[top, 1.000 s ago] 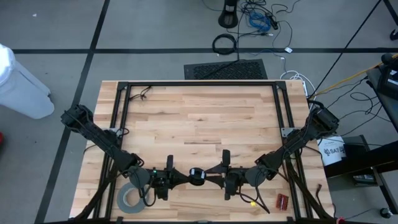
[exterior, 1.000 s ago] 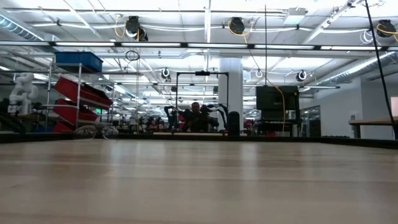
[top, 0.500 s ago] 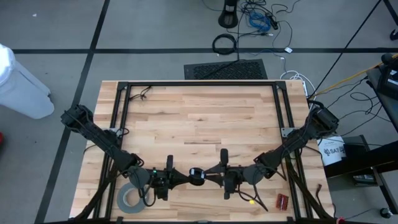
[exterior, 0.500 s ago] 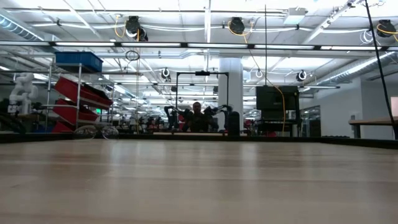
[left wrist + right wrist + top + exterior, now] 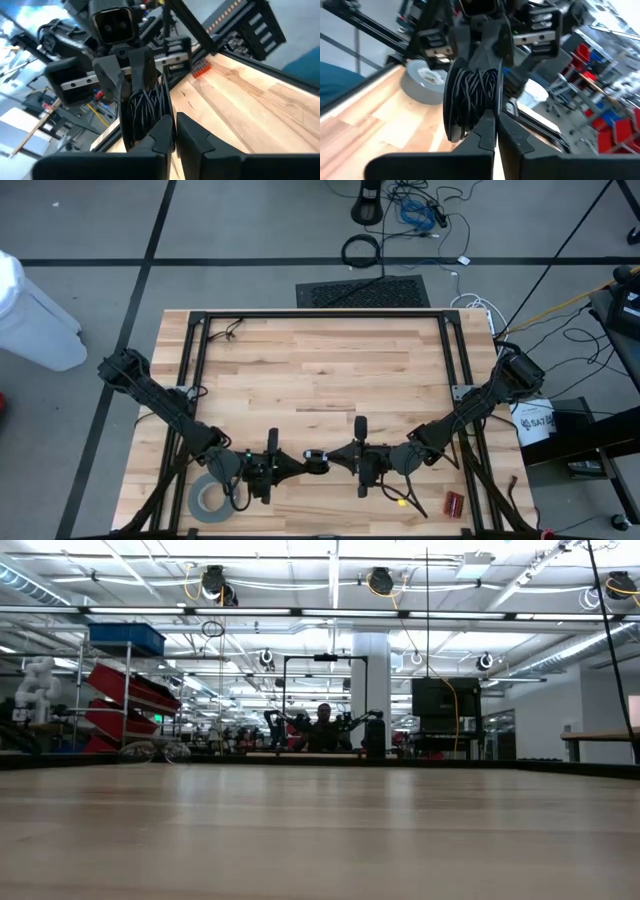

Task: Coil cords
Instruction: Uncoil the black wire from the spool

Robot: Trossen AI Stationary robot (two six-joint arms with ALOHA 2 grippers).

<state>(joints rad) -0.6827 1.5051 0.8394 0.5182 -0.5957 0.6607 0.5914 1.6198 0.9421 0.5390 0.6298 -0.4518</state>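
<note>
Both grippers, left [image 5: 303, 464] and right [image 5: 335, 460], pinch the coiled cord [image 5: 316, 459] near the table's [image 5: 320, 370] near edge, likely handing it from left to right.

Wooden table [image 5: 320, 370], grey tape roll [image 5: 207, 499], small red object [image 5: 455, 503]

Large open robotics lab or workshop. Butcher-block table [image 5: 320, 370] in a black metal frame on grey concrete floor; loose cables [image 5: 415, 210] trailing. Beyond: ceiling ducts, cord reels [image 5: 213, 582], red and blue storage bins [image 5: 125, 660], another robot rig [image 5: 320, 730].
</note>
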